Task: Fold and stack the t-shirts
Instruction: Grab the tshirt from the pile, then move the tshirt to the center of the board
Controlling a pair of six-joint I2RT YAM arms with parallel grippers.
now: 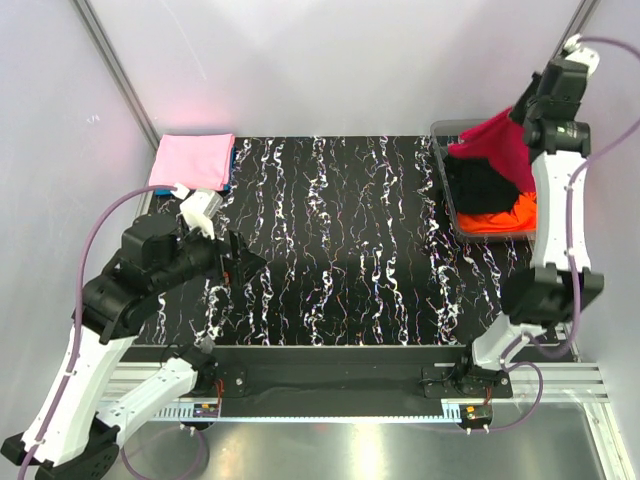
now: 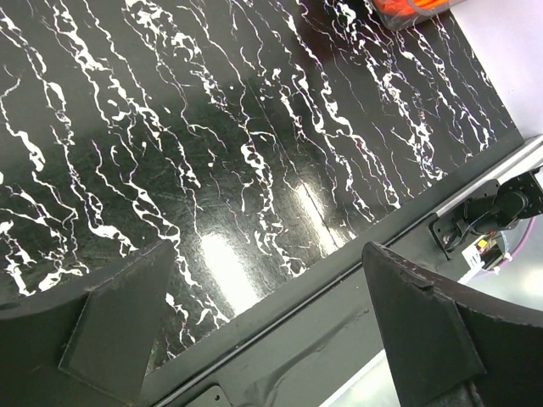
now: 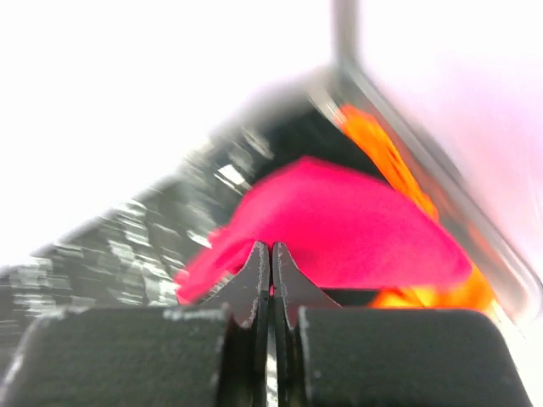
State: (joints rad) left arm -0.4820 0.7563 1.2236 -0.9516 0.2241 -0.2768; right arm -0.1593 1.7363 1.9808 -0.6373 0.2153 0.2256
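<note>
Crimson t-shirt (image 1: 497, 145) hangs pinched in the clenched right tool (image 1: 517, 110) above the plastic bin (image 1: 441, 128); the left tool (image 2: 267, 263) gapes wide, empty, over the black table (image 1: 340, 230).

The right wrist view is blurred: red tee (image 3: 331, 225) and orange tee (image 3: 386, 153) smear together. Upper left of the top view, pink tee (image 1: 192, 160) hides most of blue tee (image 1: 231, 165).
</note>
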